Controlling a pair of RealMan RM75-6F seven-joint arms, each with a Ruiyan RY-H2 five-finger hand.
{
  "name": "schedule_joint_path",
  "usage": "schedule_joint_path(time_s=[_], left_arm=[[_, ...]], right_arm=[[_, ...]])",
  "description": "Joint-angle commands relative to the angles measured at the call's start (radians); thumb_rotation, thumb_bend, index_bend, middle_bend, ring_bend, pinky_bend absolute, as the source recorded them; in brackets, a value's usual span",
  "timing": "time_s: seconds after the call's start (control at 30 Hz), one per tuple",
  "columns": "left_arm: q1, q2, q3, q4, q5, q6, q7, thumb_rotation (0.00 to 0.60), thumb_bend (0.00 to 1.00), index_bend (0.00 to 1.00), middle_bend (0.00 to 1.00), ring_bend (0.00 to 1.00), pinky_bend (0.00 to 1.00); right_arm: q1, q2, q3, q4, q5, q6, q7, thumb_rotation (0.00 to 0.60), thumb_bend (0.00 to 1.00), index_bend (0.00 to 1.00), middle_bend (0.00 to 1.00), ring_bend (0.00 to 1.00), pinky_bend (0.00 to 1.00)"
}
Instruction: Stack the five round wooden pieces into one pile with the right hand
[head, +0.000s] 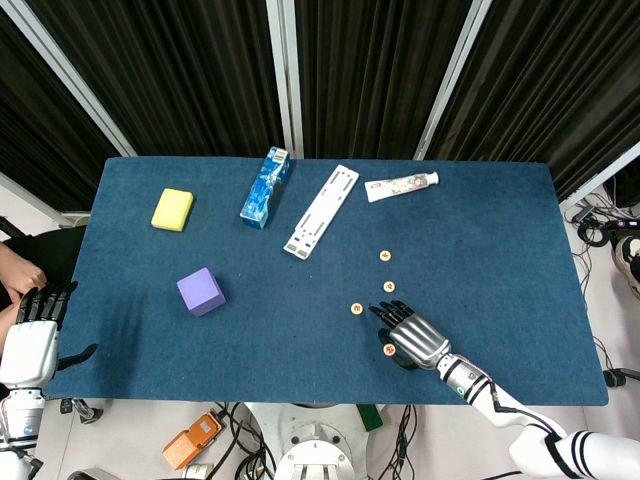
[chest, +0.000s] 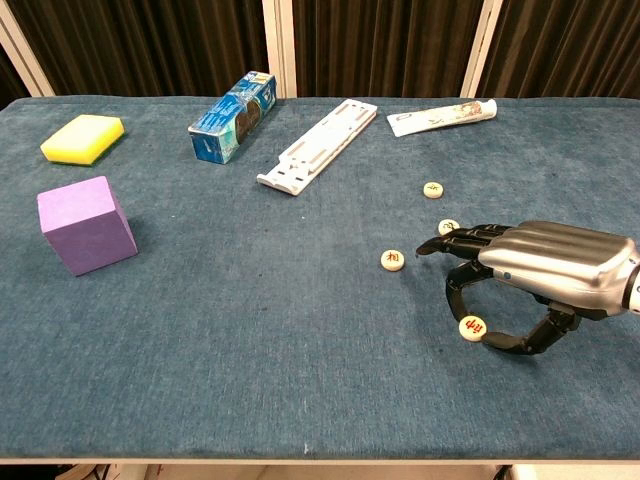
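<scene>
From above, our right hand lies palm-down over the scattered round wooden pieces, fingers spread and curved toward the far edge. The nearest piece peeks out at the hand's left edge, tucked under it; one piece is hidden beneath the hand. Two more lie just beyond the fingertips, and one sits to their left. Our left hand hangs open off the table's near-left corner, well apart.

From the chest, the right hand arches over the cloth. Its thumb and one finger bracket the nearest piece, which lies flat between them. We cannot tell whether they touch it.
</scene>
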Motion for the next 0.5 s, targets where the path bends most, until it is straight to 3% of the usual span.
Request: schedule_joint_path(time_s=[0.03,0.27,0.5], left_arm=[[0.001,-0.001,0.0,0.003,-0.001,0.0,-0.002,0.6,0.03,0.09,0.11,0.07,0.02],[-0.001,-0.003,-0.002,0.005,0.001,-0.002,-0.005,0.6,0.03,0.09,0.11,0.07,0.02],[-0.003,-0.006,-0.003,0.009,-0.003,-0.01,-0.007,0.6,0.03,0.09,0.11,0.07,0.02]], right_arm=[[0.005,0.001,0.013,-0.002,0.01,0.014,0.004,0.6,0.54,0.55,0.13,0.02,0.14],[0.052,-0.007,0.091,-0.006,0.043,0.031,-0.003,0.6,0.54,0.55,0.13,0.02,0.14],[0.122,-0.057,0.144,0.027,0.123,-0.044,-0.064,0.6,0.54,0.54,0.13,0.02,0.14]])
